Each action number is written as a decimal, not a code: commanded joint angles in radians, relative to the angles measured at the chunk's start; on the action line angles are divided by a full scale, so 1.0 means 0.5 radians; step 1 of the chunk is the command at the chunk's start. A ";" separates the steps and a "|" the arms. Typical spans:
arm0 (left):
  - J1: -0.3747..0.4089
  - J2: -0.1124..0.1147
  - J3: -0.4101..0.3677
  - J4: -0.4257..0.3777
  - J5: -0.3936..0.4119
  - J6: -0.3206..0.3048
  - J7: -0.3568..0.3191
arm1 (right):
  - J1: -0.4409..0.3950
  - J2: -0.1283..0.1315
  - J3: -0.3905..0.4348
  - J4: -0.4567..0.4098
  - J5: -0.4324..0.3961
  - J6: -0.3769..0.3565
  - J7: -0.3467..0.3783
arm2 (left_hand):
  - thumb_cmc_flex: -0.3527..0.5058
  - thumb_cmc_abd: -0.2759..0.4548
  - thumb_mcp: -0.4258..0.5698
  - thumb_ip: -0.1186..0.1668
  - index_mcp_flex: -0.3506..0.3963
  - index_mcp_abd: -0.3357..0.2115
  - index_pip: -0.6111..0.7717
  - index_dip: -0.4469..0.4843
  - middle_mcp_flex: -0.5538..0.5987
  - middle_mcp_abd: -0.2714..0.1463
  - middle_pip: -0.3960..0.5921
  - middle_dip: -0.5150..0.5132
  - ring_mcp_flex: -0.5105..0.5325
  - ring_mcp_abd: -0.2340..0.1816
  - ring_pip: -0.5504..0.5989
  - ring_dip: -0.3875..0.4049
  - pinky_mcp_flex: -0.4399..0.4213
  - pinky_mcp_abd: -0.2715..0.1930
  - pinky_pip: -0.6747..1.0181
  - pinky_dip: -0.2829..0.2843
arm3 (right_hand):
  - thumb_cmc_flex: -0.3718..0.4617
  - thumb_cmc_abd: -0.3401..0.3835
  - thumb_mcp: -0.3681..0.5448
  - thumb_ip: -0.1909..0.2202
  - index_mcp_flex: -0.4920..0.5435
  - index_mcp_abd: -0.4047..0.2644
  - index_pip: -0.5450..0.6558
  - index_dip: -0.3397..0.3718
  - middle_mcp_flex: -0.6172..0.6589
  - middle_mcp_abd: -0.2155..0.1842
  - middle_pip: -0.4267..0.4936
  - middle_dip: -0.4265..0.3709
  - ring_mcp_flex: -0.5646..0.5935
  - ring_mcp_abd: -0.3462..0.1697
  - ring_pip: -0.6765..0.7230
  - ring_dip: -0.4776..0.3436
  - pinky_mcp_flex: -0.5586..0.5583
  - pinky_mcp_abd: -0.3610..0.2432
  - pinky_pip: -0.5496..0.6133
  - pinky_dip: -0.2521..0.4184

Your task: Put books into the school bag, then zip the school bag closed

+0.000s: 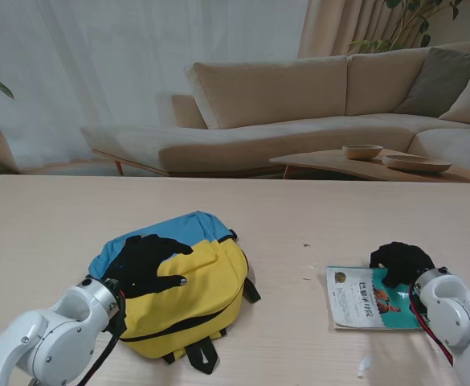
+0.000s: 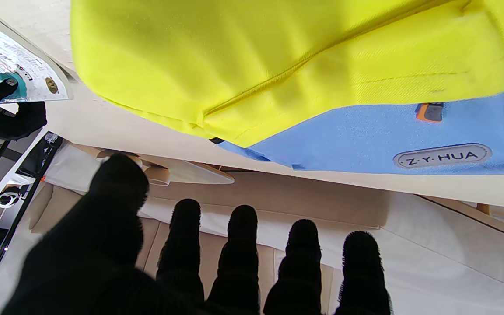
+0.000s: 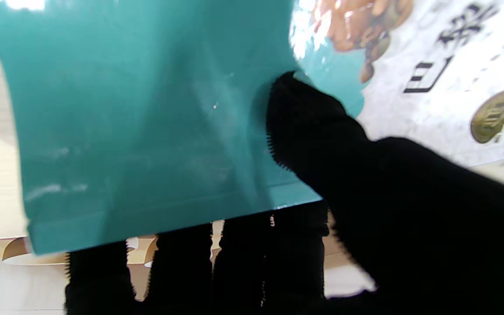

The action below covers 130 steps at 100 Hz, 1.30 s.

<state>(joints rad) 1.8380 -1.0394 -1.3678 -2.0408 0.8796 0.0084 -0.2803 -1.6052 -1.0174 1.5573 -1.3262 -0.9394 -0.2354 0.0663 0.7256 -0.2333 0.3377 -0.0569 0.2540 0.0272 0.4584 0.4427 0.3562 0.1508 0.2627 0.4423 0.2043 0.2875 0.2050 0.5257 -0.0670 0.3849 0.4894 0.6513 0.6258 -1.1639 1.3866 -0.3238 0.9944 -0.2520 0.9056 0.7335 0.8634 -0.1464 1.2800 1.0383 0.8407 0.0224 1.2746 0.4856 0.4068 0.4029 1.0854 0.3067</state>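
Note:
A yellow and blue school bag (image 1: 198, 293) lies flat on the table, left of centre. My left hand (image 1: 148, 264) is over its blue top end, fingers spread and holding nothing. In the left wrist view the bag (image 2: 278, 65) shows an orange zip pull (image 2: 429, 111), and the left hand (image 2: 217, 258) is open. A thin book (image 1: 361, 301) with a teal and white cover lies at the right. My right hand (image 1: 401, 262) is shut on its far edge. In the right wrist view the thumb (image 3: 313, 127) presses on the book (image 3: 147, 109), with the fingers under it.
Bare wooden table top (image 1: 299, 217) lies between bag and book. A small white scrap (image 1: 365, 367) sits near the front edge. Beyond the table stand a beige sofa (image 1: 299, 104) and a low table with two bowls (image 1: 361, 151).

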 commanded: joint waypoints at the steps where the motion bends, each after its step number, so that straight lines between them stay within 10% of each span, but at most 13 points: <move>1: 0.021 -0.010 -0.007 -0.025 0.000 0.001 -0.029 | -0.046 -0.026 0.006 -0.046 0.018 0.008 0.040 | -0.032 -0.001 0.050 0.054 -0.020 0.018 -0.015 -0.019 -0.046 -0.042 -0.009 0.018 -0.057 -0.044 -0.062 -0.017 -0.040 -0.057 -0.081 0.035 | 0.103 0.139 0.366 0.384 0.168 -0.212 0.202 0.203 0.118 -0.157 0.351 0.183 -0.145 0.029 0.080 0.036 -0.034 0.072 0.058 0.003; 21: 0.027 -0.010 -0.011 -0.028 -0.003 -0.001 -0.026 | -0.088 -0.045 0.061 -0.149 0.060 0.033 0.009 | -0.033 0.003 0.048 0.054 -0.012 0.022 -0.016 -0.019 -0.050 -0.041 -0.013 0.017 -0.063 -0.049 -0.066 -0.017 -0.043 -0.059 -0.090 0.037 | 0.102 0.202 0.367 0.584 0.130 -0.181 0.197 0.555 -0.488 0.019 0.081 0.151 -0.542 0.024 -0.131 0.145 -0.155 -0.004 0.084 0.044; 25: 0.028 -0.010 -0.012 -0.028 -0.005 -0.002 -0.025 | -0.093 -0.048 0.069 -0.164 0.062 0.033 0.000 | -0.034 0.004 0.046 0.054 -0.011 0.024 -0.016 -0.019 -0.050 -0.041 -0.013 0.017 -0.064 -0.049 -0.067 -0.017 -0.042 -0.059 -0.091 0.038 | 0.031 0.314 0.366 0.748 0.130 -0.171 0.214 0.608 -0.589 0.017 0.031 0.061 -0.578 0.009 -0.172 0.183 -0.159 -0.040 0.096 0.057; 44: 0.033 -0.012 -0.016 -0.028 -0.012 -0.010 -0.016 | -0.100 -0.072 0.093 -0.192 0.124 -0.005 -0.106 | -0.032 0.006 0.042 0.055 -0.009 0.026 -0.019 -0.019 -0.050 -0.042 -0.015 0.017 -0.067 -0.051 -0.069 -0.017 -0.044 -0.061 -0.098 0.040 | -0.045 0.519 0.366 1.327 0.214 -0.064 0.289 0.732 -0.191 0.214 -0.985 -1.191 -0.323 0.122 -0.989 -0.060 -0.050 -0.184 0.057 0.040; 56: 0.037 -0.012 -0.020 -0.029 -0.014 -0.016 -0.013 | -0.109 -0.083 0.105 -0.230 0.155 -0.006 -0.138 | -0.032 0.007 0.038 0.055 -0.005 0.028 -0.020 -0.019 -0.049 -0.040 -0.016 0.016 -0.068 -0.051 -0.071 -0.018 -0.044 -0.059 -0.101 0.042 | -0.037 0.606 0.367 1.437 0.243 -0.087 0.311 0.839 0.305 0.303 -1.273 -1.412 -0.104 0.169 -1.231 -0.197 0.044 -0.171 0.031 0.000; 61: 0.040 -0.013 -0.021 -0.030 -0.016 -0.018 -0.008 | -0.110 -0.088 0.107 -0.241 0.159 -0.009 -0.161 | -0.029 0.006 0.039 0.056 -0.003 0.028 -0.019 -0.018 -0.048 -0.038 -0.016 0.016 -0.068 -0.051 -0.072 -0.018 -0.043 -0.059 -0.102 0.043 | -0.024 0.639 0.367 1.449 0.249 -0.100 0.324 0.887 0.522 0.371 -1.169 -1.354 0.004 0.143 -1.193 -0.191 0.064 -0.140 0.042 -0.004; 68: 0.041 -0.014 -0.022 -0.029 -0.021 -0.019 -0.003 | -0.113 -0.092 0.114 -0.267 0.175 -0.010 -0.163 | -0.030 0.009 0.037 0.056 -0.002 0.028 -0.020 -0.018 -0.047 -0.042 -0.017 0.016 -0.067 -0.049 -0.072 -0.018 -0.043 -0.059 -0.103 0.044 | 0.227 0.069 0.366 1.104 0.244 -0.144 0.328 0.950 0.726 0.398 -0.821 -1.098 0.152 0.101 -1.049 -0.146 0.083 -0.111 0.069 -0.006; 72: 0.041 -0.014 -0.023 -0.029 -0.025 -0.021 -0.002 | -0.115 -0.097 0.116 -0.282 0.194 -0.011 -0.171 | -0.029 0.009 0.037 0.056 -0.001 0.029 -0.020 -0.018 -0.048 -0.041 -0.017 0.015 -0.068 -0.051 -0.072 -0.018 -0.043 -0.060 -0.104 0.045 | 0.271 0.000 0.367 1.020 0.236 -0.149 0.331 0.961 0.755 0.442 -0.637 -0.972 0.209 0.093 -0.935 -0.107 0.083 -0.095 0.086 0.000; 92: 0.036 -0.015 -0.026 -0.021 -0.063 -0.040 0.003 | -0.114 -0.119 0.131 -0.378 0.321 0.009 -0.172 | -0.025 0.010 0.035 0.056 0.007 0.032 -0.020 -0.017 -0.041 -0.039 -0.016 0.016 -0.062 -0.048 -0.071 -0.016 -0.041 -0.058 -0.108 0.048 | 0.257 0.160 0.367 0.952 0.103 -0.134 0.419 1.083 0.702 0.553 -0.148 -0.551 0.185 0.199 -0.300 -0.099 0.050 -0.046 0.195 0.072; 130: -0.010 -0.015 -0.025 0.003 -0.193 -0.082 -0.007 | -0.013 -0.164 0.061 -0.521 0.430 0.147 -0.287 | -0.026 0.013 0.031 0.057 -0.011 0.030 -0.029 -0.021 -0.040 -0.032 -0.021 0.013 -0.043 -0.035 -0.063 -0.012 -0.022 -0.046 -0.107 0.061 | 0.269 0.210 0.367 0.993 0.082 -0.123 0.474 1.124 0.751 0.560 -0.057 -0.414 0.243 0.270 -0.124 -0.107 0.116 -0.008 0.317 0.143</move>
<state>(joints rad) 1.8340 -1.0406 -1.3798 -2.0347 0.7885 -0.0273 -0.2652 -1.6309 -1.0817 1.6004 -1.5576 -0.7341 -0.1674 -0.0731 0.7255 -0.2333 0.3377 -0.0569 0.2540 0.0272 0.4585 0.4427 0.3562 0.1507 0.2627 0.4424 0.1932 0.2869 0.1939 0.5257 -0.0670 0.3836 0.4877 0.6626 0.6793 -1.2039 1.4195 0.1455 0.9517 -0.2192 0.8786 1.1884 1.1344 0.0732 0.8045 0.7117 0.9055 0.1273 1.1156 0.4186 0.4592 0.3735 1.2117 0.3554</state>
